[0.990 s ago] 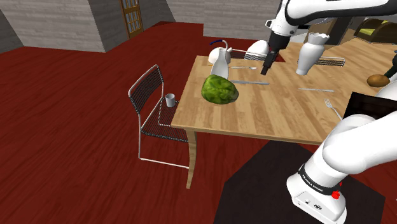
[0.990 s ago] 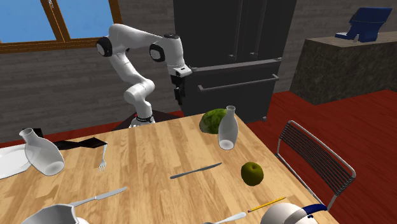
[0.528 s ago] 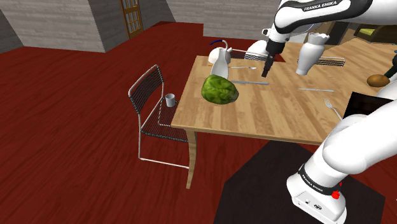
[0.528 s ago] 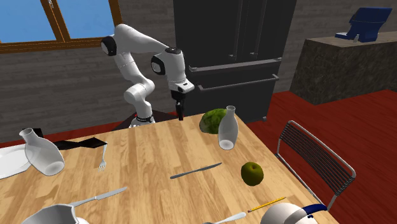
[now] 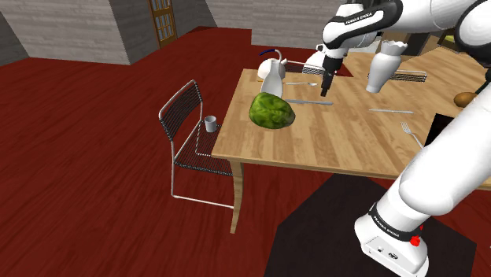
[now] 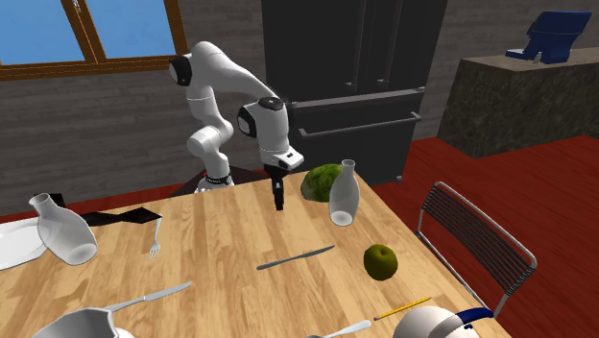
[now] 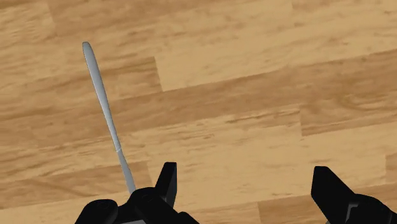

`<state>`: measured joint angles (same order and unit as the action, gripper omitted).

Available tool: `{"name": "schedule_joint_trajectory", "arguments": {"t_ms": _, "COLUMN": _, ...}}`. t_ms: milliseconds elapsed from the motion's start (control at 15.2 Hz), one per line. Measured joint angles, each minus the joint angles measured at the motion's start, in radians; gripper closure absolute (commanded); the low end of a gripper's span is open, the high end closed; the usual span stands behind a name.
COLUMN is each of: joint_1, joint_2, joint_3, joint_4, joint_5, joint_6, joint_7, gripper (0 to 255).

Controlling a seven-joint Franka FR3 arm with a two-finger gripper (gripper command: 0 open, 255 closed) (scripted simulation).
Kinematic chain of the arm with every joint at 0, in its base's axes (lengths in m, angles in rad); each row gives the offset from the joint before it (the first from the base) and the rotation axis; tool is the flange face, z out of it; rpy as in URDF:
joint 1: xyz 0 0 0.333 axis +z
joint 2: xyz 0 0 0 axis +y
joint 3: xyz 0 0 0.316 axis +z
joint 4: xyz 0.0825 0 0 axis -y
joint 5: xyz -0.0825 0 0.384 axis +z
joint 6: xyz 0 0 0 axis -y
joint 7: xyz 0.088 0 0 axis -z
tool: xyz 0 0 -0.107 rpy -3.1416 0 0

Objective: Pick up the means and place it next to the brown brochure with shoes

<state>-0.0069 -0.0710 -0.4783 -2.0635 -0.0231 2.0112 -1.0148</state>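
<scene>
Gripper (image 6: 280, 204) lower now over the light wooden table (image 5: 346, 138), fingers spread apart, slim silver table knife (image 7: 105, 108) lying flat beside one finger

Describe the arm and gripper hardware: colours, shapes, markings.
Glossy white Franka arm with rounded links and dark joint rings. One link carries black FRANKA EMIKA lettering. The base has a red dot and small black print. The gripper is all black, with two blocky fingers.

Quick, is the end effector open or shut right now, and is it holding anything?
End effector: open, holding nothing; the slim silver table knife lies on the light wooden table beside one finger, not between the two.
</scene>
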Motion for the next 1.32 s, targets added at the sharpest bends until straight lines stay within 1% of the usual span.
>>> {"name": "schedule_joint_trajectory", "arguments": {"t_ms": 198, "joint_1": -0.020, "joint_2": 0.125, "joint_3": -0.027, "joint_4": 0.087, "joint_5": 0.049, "joint_6": 0.015, "joint_7": -0.116, "gripper": 0}}
{"name": "schedule_joint_trajectory", "arguments": {"t_ms": 330, "joint_1": -0.038, "joint_2": 0.213, "joint_3": -0.032, "joint_4": 0.163, "joint_5": 0.086, "joint_6": 0.009, "joint_7": -0.185, "gripper": 0}}
{"name": "schedule_joint_trajectory", "arguments": {"t_ms": 528, "joint_1": -0.079, "joint_2": 0.354, "joint_3": -0.027, "joint_4": 0.288, "joint_5": 0.142, "joint_6": 0.002, "joint_7": -0.282, "gripper": 0}}
{"name": "schedule_joint_trajectory", "arguments": {"t_ms": 792, "joint_1": -0.136, "joint_2": 0.508, "joint_3": -0.007, "joint_4": 0.435, "joint_5": 0.189, "joint_6": -0.011, "joint_7": -0.374, "gripper": 0}}
{"name": "schedule_joint_trajectory", "arguments": {"t_ms": 990, "joint_1": -0.148, "joint_2": 0.539, "joint_3": -0.001, "joint_4": 0.446, "joint_5": 0.200, "joint_6": 0.006, "joint_7": -0.391, "gripper": 0}}
{"name": "schedule_joint_trajectory", "arguments": {"t_ms": 1320, "joint_1": -0.154, "joint_2": 0.567, "joint_3": 0.007, "joint_4": 0.420, "joint_5": 0.214, "joint_6": 0.057, "joint_7": -0.401, "gripper": 0}}
